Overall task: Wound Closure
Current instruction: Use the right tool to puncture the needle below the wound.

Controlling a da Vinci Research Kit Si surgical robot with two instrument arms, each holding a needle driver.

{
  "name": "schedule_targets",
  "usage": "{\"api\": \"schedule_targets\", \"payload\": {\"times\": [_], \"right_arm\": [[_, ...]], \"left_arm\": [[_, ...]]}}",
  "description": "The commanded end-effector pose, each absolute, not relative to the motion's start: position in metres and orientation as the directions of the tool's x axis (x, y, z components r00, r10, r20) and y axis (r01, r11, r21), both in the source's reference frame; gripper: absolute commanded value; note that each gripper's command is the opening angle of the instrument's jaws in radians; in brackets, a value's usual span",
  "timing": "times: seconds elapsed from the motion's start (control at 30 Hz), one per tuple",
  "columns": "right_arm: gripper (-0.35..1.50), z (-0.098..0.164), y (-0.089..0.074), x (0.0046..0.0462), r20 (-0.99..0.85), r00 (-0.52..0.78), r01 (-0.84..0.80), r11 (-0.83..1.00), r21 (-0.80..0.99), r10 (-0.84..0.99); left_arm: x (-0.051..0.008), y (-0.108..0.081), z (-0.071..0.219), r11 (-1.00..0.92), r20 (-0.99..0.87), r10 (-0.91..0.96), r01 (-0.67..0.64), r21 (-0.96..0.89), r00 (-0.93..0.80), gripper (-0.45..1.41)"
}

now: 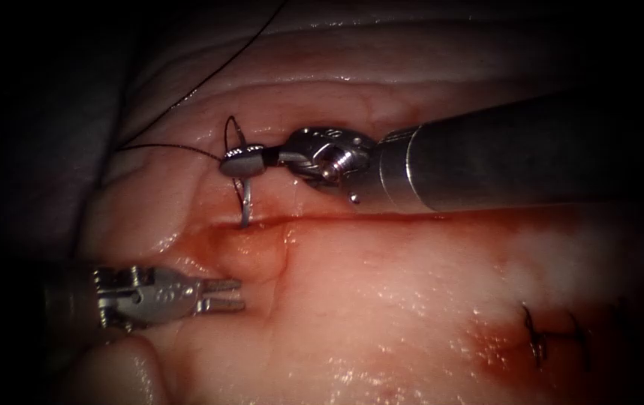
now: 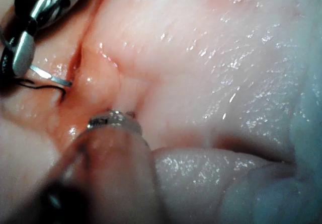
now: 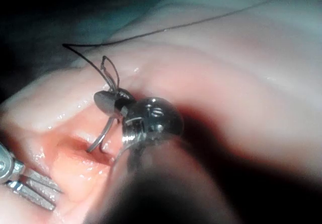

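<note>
Endoscope view: my right fingers (image 1: 243,162) grip the needle (image 1: 248,199) near its tail.
Its tip enters the cut (image 1: 352,219) in the tissue (image 1: 382,285) at six o'clock; my left fingers (image 1: 224,295) sit parted, empty; thread (image 1: 179,94) trails toward eleven o'clock.

bg: dark, nearly black around the lit area | light: bright spot on the centre, falling off to all edges, wet glints on the surface | walls, floor, furniture, windows: cannot tell, lost in darkness

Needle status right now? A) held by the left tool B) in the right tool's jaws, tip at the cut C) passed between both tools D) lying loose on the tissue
B: the right tool grips the needle, whose tip meets the cut; the left tool holds nothing, jaws open.
</note>
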State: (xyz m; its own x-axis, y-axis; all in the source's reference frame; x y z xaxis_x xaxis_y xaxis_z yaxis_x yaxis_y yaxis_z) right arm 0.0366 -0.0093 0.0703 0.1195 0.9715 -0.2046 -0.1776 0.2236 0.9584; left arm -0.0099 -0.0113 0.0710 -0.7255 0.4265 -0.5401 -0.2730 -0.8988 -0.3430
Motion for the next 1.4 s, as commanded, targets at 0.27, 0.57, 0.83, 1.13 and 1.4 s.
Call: {"api": "schedule_targets", "payload": {"times": [0.27,0.57,0.83,1.13,1.4], "right_arm": [[-0.35,0.0694,-0.0114,0.0379,-0.085,0.072,-0.154,0.096,0.983,0.994],[-0.35,0.0684,-0.0132,0.0387,0.066,0.05,-0.12,-0.06,0.991,0.997],[-0.35,0.0679,-0.0155,0.0384,0.083,0.086,-0.115,-0.073,0.991,0.993],[-0.35,0.067,-0.0177,0.0387,0.1,0.117,-0.096,-0.089,0.991,0.988],[-0.35,0.0661,-0.019,0.0392,0.119,0.136,-0.085,-0.108,0.991,0.984]], "left_arm": [[-0.0104,-0.0116,0.0714,-0.899,-0.539,0.425,-0.27,-0.346,-0.727,-0.06],[-0.0101,-0.0114,0.0714,-0.896,-0.538,0.43,-0.272,-0.35,-0.725,-0.06],[-0.0098,-0.0112,0.0712,-0.895,-0.539,0.43,-0.267,-0.356,-0.724,-0.05],[-0.0097,-0.0111,0.0712,-0.895,-0.538,0.431,-0.269,-0.355,-0.725,-0.05],[-0.0096,-0.0109,0.071,-0.895,-0.536,0.432,-0.269,-0.356,-0.725,-0.05]]}}
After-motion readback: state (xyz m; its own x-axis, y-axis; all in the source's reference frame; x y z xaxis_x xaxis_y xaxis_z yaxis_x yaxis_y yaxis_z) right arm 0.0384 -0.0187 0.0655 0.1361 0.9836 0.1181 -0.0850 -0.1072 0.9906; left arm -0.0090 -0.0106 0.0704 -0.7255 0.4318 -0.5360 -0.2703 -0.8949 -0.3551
